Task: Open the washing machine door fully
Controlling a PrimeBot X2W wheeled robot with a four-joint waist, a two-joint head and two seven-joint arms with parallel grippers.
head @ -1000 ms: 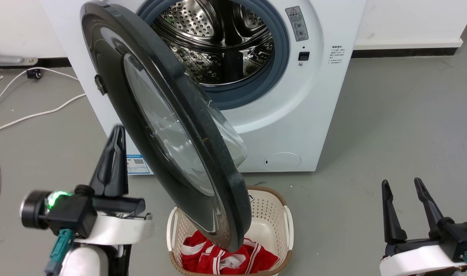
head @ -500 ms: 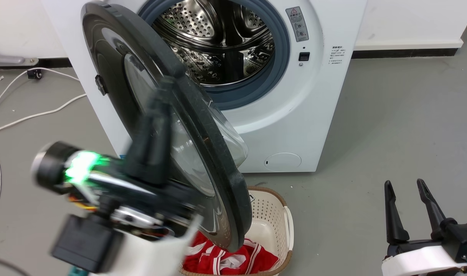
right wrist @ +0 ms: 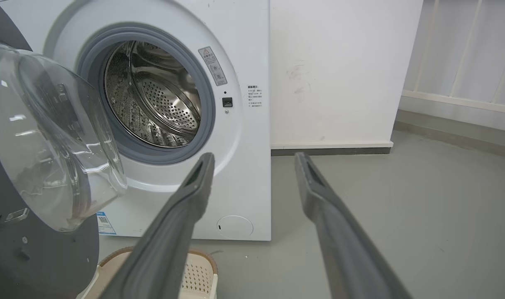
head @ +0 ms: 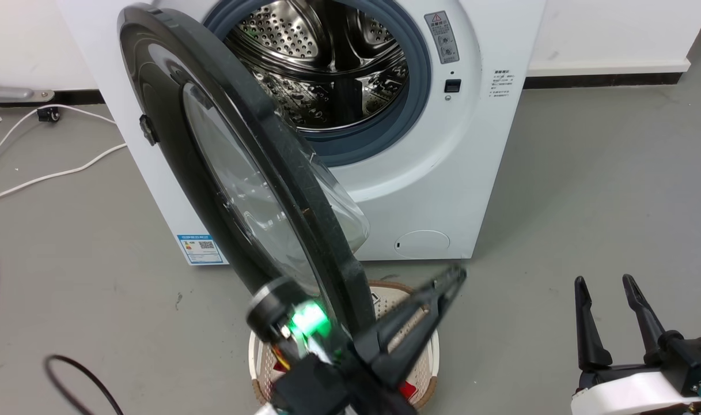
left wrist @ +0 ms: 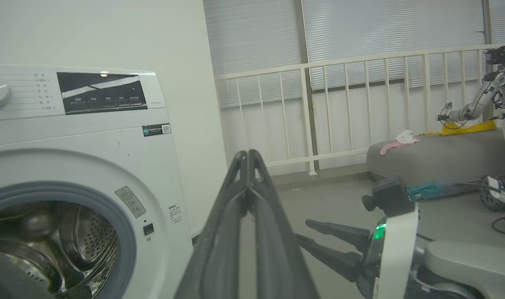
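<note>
One washer [head: 431, 190] stands against the wall. Its one door [head: 241, 190], hinged at the left, is part-open, with its free edge above the one basket [head: 257, 363].

The door is likely rigid and fairly heavy, and it swings only on its hinge. The glossy rim is probably slippery and the glass bowl fragile. Push on the black rim near the free edge, not on the glass.

There are two grippers. The left gripper [head: 448, 285] has its fingers together and empty, by the door's lower edge. The right gripper [head: 603, 279] has its fingers apart and empty, well clear.
</note>
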